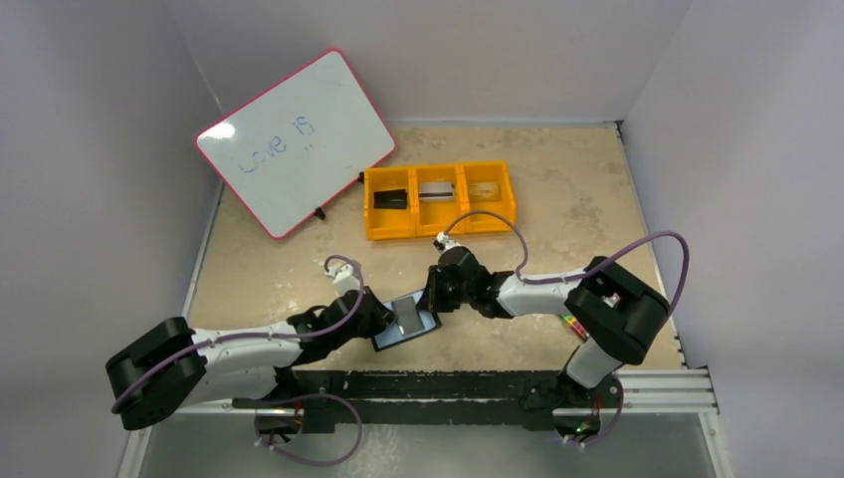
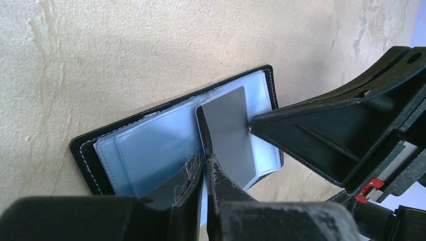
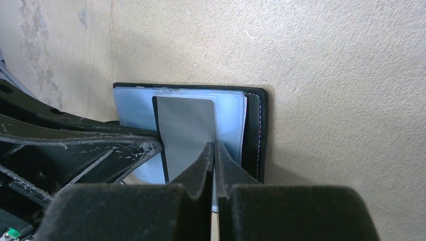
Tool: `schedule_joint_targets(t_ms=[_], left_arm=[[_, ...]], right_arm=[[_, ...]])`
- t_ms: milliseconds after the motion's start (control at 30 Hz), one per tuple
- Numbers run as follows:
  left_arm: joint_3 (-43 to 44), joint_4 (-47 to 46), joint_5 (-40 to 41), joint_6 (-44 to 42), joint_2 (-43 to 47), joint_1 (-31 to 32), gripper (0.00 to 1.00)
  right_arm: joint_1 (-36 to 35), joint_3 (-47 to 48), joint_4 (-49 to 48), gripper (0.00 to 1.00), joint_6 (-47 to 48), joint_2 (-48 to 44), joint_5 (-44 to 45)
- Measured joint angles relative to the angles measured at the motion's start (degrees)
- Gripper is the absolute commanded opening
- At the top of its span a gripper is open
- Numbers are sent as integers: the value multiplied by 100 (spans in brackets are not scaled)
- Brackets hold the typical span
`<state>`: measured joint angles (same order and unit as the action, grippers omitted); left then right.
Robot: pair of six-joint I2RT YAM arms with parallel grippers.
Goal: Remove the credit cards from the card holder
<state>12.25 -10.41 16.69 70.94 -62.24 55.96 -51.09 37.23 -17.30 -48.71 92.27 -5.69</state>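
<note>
Both pinched shut on grey card (image 3: pixel 188 125): my left pincer (image 2: pixel 206 159), right pincer (image 3: pixel 215 146). Pull slow, straight, out of card holder (image 3: pixel 256 130).

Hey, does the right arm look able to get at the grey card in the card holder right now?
Likely yes: the right gripper is shut on an edge of the grey card, nothing between them. The left gripper pinches at the card's other side, over the card holder, leaving that edge free.
</note>
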Motion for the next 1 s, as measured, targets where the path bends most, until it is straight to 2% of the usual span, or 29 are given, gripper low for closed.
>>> schedule_joint_targets(t_ms=[233,467,1000], left_arm=[[-105,-437,-48,96,-133,0,16],[-369,-905,-63,374,-162,0,0],[-413,-339,42,452,439,0,0]], right_arm=[[2,0,-17,1,-13,13,-9],[4,4,-26,1,-15,24,-26],[2,37,7,1,-66,48,-9]])
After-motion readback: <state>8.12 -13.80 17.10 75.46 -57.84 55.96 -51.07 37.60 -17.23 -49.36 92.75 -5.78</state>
